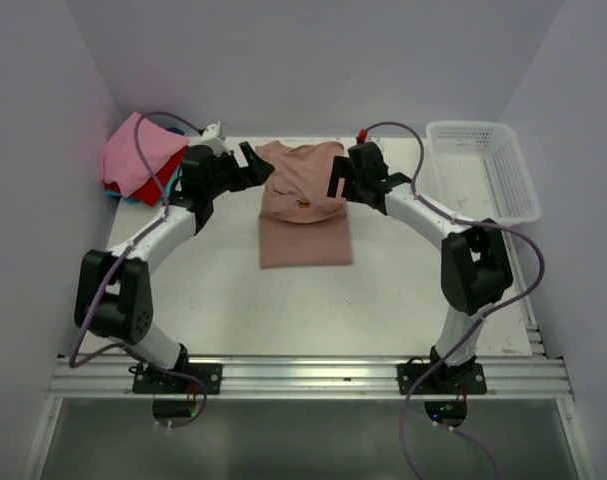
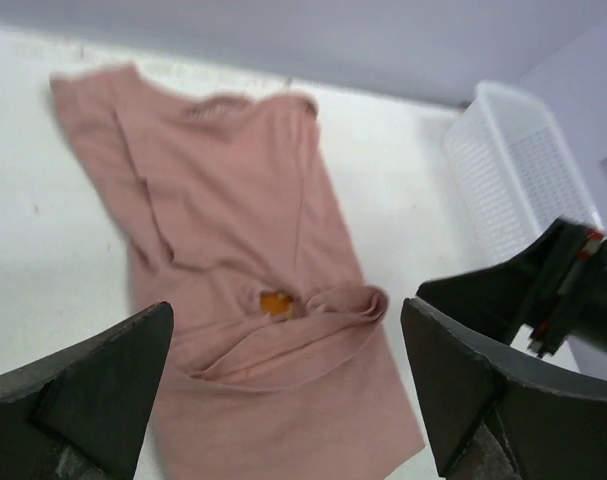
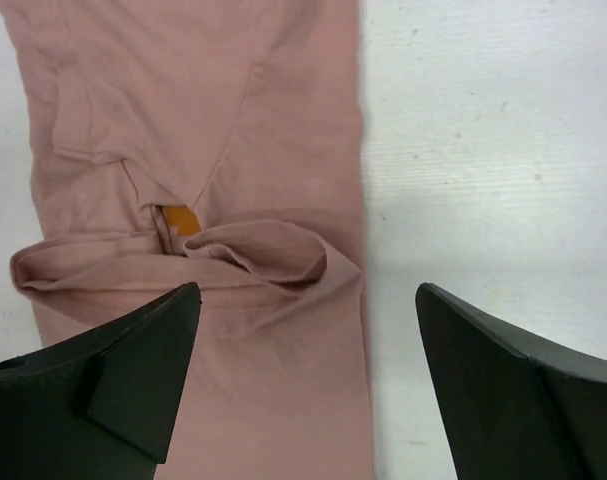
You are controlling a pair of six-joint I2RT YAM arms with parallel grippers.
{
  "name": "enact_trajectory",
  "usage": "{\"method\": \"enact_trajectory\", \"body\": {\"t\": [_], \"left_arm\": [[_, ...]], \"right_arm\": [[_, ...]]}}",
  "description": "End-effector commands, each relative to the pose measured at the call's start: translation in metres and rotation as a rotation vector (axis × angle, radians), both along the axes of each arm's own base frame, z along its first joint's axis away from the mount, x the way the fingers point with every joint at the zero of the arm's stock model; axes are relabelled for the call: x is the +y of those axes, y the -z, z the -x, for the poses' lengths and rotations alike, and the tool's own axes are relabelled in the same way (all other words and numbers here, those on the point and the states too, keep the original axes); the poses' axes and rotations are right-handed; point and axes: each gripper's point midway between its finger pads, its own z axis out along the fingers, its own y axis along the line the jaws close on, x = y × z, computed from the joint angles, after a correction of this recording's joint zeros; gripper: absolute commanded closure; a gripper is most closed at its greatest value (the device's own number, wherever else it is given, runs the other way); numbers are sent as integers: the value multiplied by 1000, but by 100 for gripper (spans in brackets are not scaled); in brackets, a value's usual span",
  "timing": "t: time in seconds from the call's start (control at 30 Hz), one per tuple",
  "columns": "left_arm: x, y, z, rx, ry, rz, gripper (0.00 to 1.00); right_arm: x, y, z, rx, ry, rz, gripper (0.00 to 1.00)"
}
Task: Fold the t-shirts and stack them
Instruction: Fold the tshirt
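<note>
dusty-pink t-shirt (image 1: 305,235) frame centre, partly folded; left gripper (image 1: 255,163) and right gripper (image 1: 335,180) at its upper end, both jaws apart.

White table (image 1: 403,300), matte, lightly scuffed. Dusty-pink t-shirt (image 1: 303,215) flat at centre-far, sides folded in, rumpled fold across middle. Stack of folded shirts (image 1: 138,165) at far-left corner: bright pink on top, red and blue beneath. White lattice basket (image 1: 483,126) along far-right edge, well apart from shirt.

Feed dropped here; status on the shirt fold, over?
Left gripper and right gripper open, empty. Dusty-pink shirt partly folded, bunched midway. Nothing in the way.
</note>
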Motion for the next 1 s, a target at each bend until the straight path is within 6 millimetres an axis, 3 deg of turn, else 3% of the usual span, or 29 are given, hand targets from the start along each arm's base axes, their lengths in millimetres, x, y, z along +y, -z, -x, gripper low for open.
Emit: {"method": "enact_trajectory", "body": {"t": [0.0, 0.07, 0.1, 0.13, 0.23, 0.27, 0.3, 0.33, 0.37, 0.43, 0.5, 0.53, 0.6, 0.67, 0.7, 0.87, 0.97], "left_arm": [[19, -102, 7, -305, -53, -26, 0], [22, -71, 20, -211, -49, -48, 0], [24, -61, 25, -180, -54, -55, 0], [24, -32, 36, -95, -43, -61, 0], [16, 18, 57, 27, 25, -54, 0], [13, 27, 61, 51, 41, -36, 6], [8, 41, 63, 85, 66, -27, 27], [-1, 44, 65, 101, 118, 4, 43], [-7, 49, 65, 123, 148, 17, 78], [-23, 61, 62, 167, 229, 54, 100], [-35, 78, 60, 220, 286, 80, 100], [-45, 69, 57, 203, 336, 114, 100], [-56, 80, 55, 236, 367, 122, 100], [-66, 73, 49, 227, 392, 148, 100], [-71, 80, 49, 246, 402, 156, 100], [-84, 85, 37, 273, 434, 187, 100], [-89, 97, 36, 329, 456, 202, 100]], "right_arm": [[-18, -61, 11, -178, 32, -12, 7], [-23, -60, 23, -182, 24, -14, 7], [-28, -46, 35, -154, 19, -3, 7], [-30, -54, 42, -173, 13, -17, 7], [-33, -38, 59, -136, -18, -11, 12], [-31, -32, 61, -119, -31, -10, 15], [-29, -28, 62, -103, -43, -11, 24], [-23, -24, 64, -83, -69, -28, 72], [-19, -14, 63, -46, -67, -35, 100], [-10, -5, 62, -12, -94, -59, 100], [8, 1, 55, 6, -137, -113, 100], [14, 2, 52, 18, -150, -129, 100], [30, 8, 44, 60, -182, -168, 100], [40, 14, 39, 95, -195, -193, 100], [48, 16, 34, 109, -208, -212, 100], [65, 20, 19, 140, -225, -251, 100], [69, 35, 18, 196, -223, -245, 100]]}}
